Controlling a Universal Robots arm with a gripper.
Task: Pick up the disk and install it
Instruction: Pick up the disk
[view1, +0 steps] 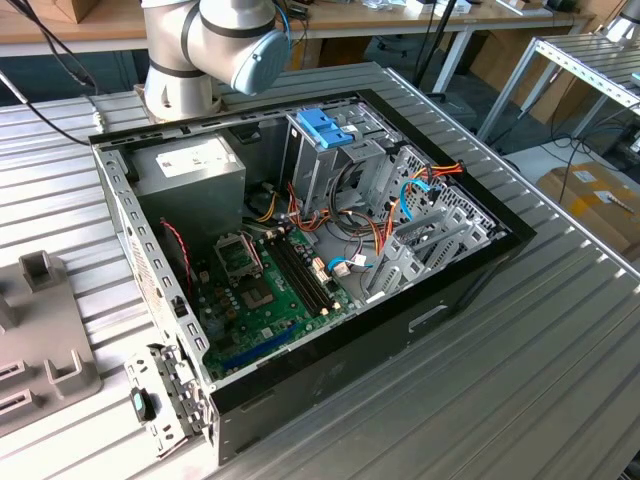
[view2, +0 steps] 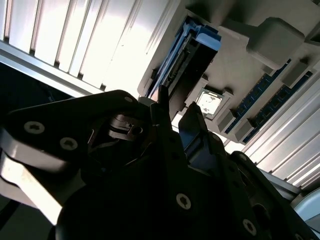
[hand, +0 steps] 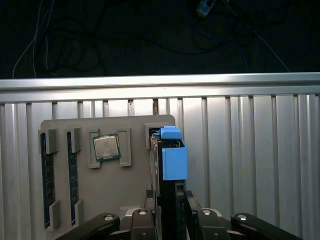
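Note:
The disk (hand: 170, 155) is a dark drive in a bright blue carrier. It stands on edge in a slot of a grey parts tray (hand: 130, 185). In the first wrist view my gripper (hand: 170, 197) straddles the near end of the disk, one dark finger (hand: 152, 220) pressed close against each flat side. In the second wrist view the disk (view2: 187, 55) rises from the tray (view2: 235, 65) just past my gripper (view2: 177, 107). The open computer case (view1: 330, 250) lies on the table in the exterior view.
The tray also holds a processor chip (hand: 106, 147) and memory sticks (hand: 46, 180). In the exterior view a bare blue bracket (view1: 325, 127) sits atop the case's drive cage. The arm's base (view1: 215, 40) stands behind the case, and part of the grey tray (view1: 40, 340) lies on the exterior view's left.

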